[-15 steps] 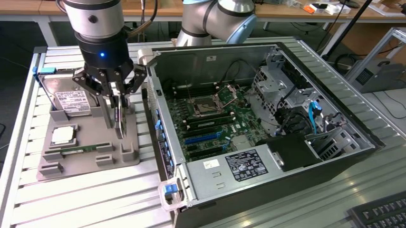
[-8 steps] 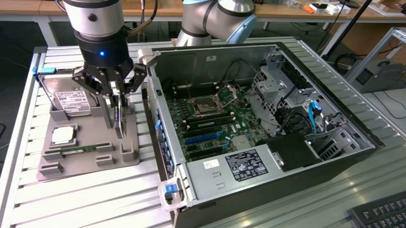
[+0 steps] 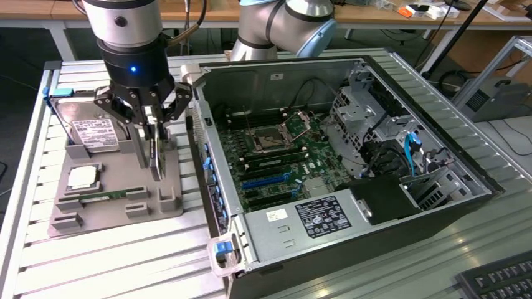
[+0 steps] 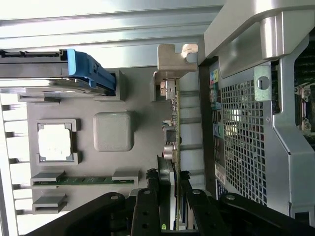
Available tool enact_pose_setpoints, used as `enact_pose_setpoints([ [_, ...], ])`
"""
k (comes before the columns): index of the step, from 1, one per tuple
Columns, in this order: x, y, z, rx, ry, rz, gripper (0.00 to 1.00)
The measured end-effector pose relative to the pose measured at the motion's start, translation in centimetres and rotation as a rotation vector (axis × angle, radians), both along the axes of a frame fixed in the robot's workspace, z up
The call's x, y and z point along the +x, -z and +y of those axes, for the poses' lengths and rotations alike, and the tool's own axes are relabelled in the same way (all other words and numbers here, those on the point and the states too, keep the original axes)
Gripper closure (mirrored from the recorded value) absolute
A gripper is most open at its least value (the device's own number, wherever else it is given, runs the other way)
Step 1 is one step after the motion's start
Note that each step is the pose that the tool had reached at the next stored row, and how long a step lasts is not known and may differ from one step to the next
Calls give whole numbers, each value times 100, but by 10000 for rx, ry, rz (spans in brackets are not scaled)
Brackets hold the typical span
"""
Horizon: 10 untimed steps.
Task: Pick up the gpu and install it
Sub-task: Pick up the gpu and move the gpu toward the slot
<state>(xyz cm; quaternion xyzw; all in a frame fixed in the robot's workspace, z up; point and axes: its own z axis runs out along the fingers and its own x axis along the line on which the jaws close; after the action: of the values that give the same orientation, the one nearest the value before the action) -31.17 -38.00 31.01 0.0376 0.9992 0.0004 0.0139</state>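
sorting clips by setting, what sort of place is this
Probably a robotics lab or workshop: a robot arm works over an open computer case on a slatted metal table, with desks behind.

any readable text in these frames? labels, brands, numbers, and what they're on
Nothing reads legibly.
Hard drive, white label: print too small to read.
Power supply, black label and white label: print too small to read.
Case, coloured sticker on the rear wall: blurred.
gpu: no markings I can make out.
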Motion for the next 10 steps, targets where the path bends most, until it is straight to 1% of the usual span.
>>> enact_pose_setpoints([
  [10,0,-28,0,-1,0,1,73],
])
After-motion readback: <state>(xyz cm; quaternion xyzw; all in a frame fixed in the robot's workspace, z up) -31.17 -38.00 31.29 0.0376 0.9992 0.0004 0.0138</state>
